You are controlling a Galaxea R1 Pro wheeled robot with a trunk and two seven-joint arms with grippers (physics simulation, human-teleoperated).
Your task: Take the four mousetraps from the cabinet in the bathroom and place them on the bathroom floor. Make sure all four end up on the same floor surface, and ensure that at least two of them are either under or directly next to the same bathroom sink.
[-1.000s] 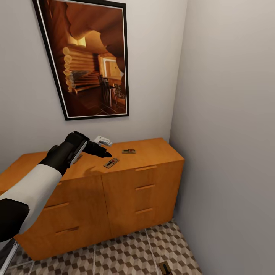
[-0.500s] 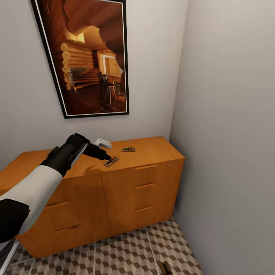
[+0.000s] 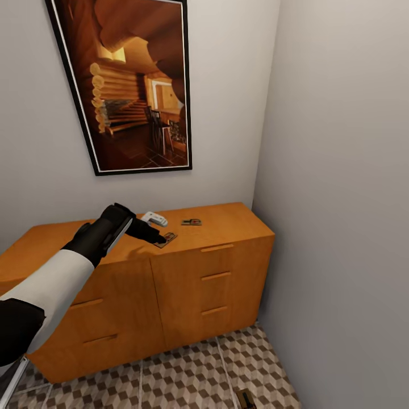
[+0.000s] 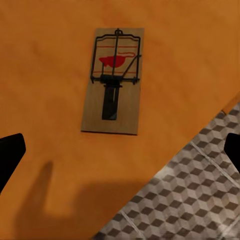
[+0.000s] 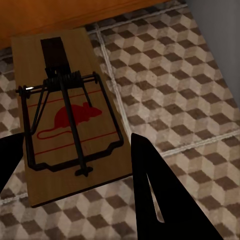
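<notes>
In the head view, the left gripper [image 3: 161, 239] covers the near end of a mousetrap [image 3: 168, 237] by the cabinet's [image 3: 187, 272] front edge. A second mousetrap [image 3: 191, 222] farther back is too small to show its wire parts. A third [image 3: 246, 399] is cut off at the frame's bottom edge. The cabinet's left end runs behind the arm. In the right wrist view, dark fingers [image 5: 160, 200] overlap the held mousetrap's [image 5: 65, 120] edge.

- I have bare surface [image 3: 238, 218] on the cabinet around the nearer mousetrap [image 3: 166, 239]; a white part of my left wrist shows just behind.
- The side wall [image 3: 341, 170] hems the cabinet's right end.
</notes>
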